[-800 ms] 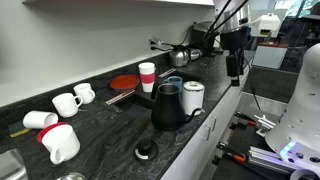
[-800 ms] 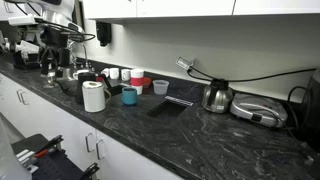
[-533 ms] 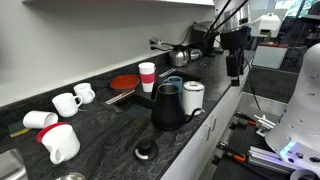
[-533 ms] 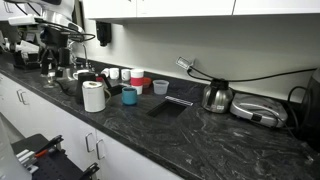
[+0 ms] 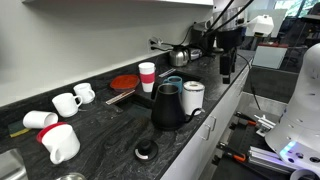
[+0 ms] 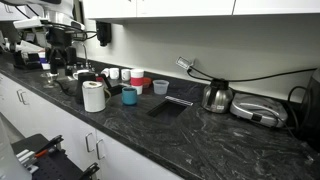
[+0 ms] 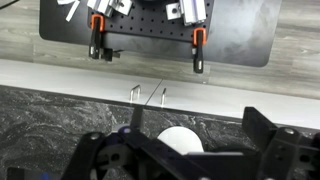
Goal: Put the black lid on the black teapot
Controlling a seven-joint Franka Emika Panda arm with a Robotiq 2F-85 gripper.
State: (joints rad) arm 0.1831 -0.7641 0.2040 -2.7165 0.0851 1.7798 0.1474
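Observation:
The black teapot (image 5: pixel 167 108) stands near the counter's front edge, its top open. The black lid (image 5: pixel 147 151) lies flat on the counter in front of it, close to the edge. My gripper (image 5: pixel 225 68) hangs in the air off to the side of the teapot, above the counter's edge, well away from the lid. It also shows in the other exterior view (image 6: pixel 55 66). In the wrist view the jaws (image 7: pixel 180 152) are spread wide and empty. The lid does not show there, and the teapot shows only partly.
A short white pot (image 5: pixel 193 97) stands beside the teapot and shows under the jaws in the wrist view (image 7: pixel 178 138). A blue mug (image 6: pixel 129 96), a pink-and-white cup (image 5: pixel 147 76), a red plate (image 5: pixel 124 82), white mugs (image 5: pixel 60 142) and a metal kettle (image 6: pixel 216 96) are on the counter.
My gripper has moved a little along the counter toward the teapot. Nothing on the counter has moved.

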